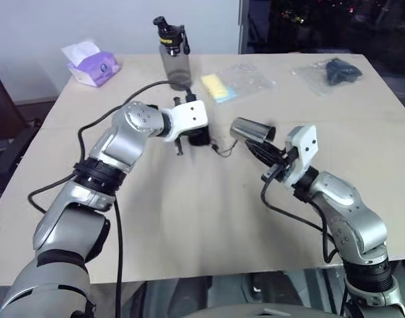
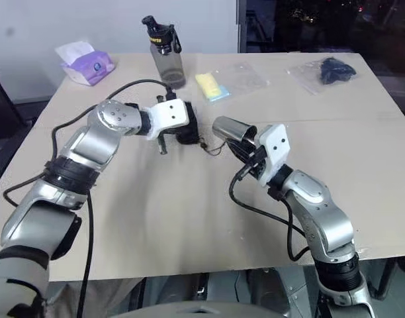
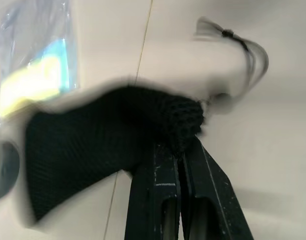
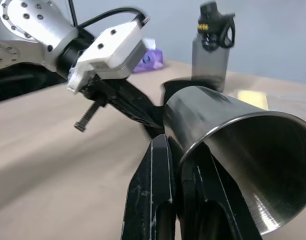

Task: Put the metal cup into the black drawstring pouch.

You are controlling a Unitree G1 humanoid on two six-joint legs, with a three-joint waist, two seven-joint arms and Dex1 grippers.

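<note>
The table (image 1: 189, 218) carries the whole job, and neither task thing rests freely on it now: both are in hand. The left gripper (image 3: 185, 142) has its two fingers pinched together on an edge of the pouch (image 3: 98, 155), whose black fabric hangs off the fingertips just above the tabletop, its cord (image 1: 224, 147) trailing toward the right arm. Whether the mouth of the pouch stands open cannot be told. The right gripper (image 4: 185, 165) is clamped on the rim of the cup (image 4: 233, 145), one finger inside the wall and one outside; the cup lies tipped on its side in the air, base pointing toward the left gripper and the pouch, near them but apart.

So picking up looks done on both sides. What is left, by my reading: open or present the pouch's mouth, bring cup and pouch together, slide the cup in, and let go. The cup is not yet inside.
</note>
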